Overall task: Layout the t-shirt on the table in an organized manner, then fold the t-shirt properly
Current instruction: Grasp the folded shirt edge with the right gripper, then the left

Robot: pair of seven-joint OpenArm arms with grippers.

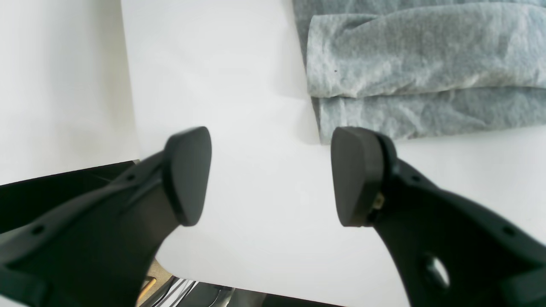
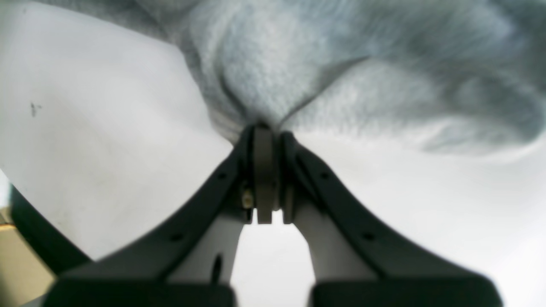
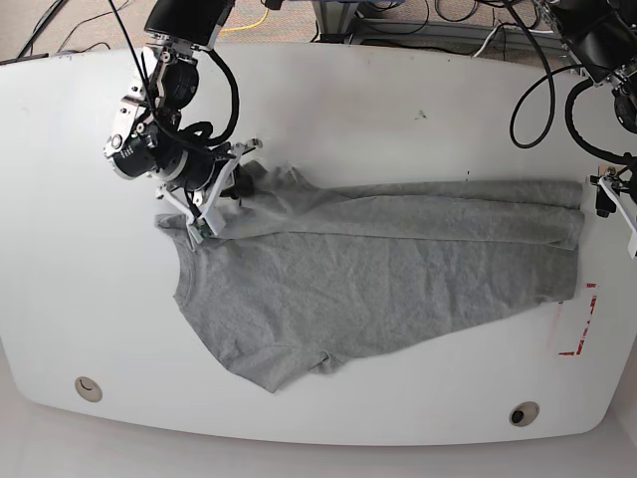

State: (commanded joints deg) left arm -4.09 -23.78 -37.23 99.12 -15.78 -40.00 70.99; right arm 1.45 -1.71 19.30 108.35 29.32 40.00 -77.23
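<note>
At table's nine o'clock, right gripper pinches t-shirt shoulder; shirt sprawls across table. Left gripper gapes empty at three. Risk: lone tug bunches the far-side fold.

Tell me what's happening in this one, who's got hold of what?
A two-arm robot is working on a grey t-shirt spread across a white table. The right gripper is shut on the t-shirt, pinching fabric near the shoulder and sleeve at one end. The left gripper is open and empty, sitting just off the hem at the other end. The far edge is already folded over; the rest lies flat but wrinkled, so the folding isn't finished.
</note>
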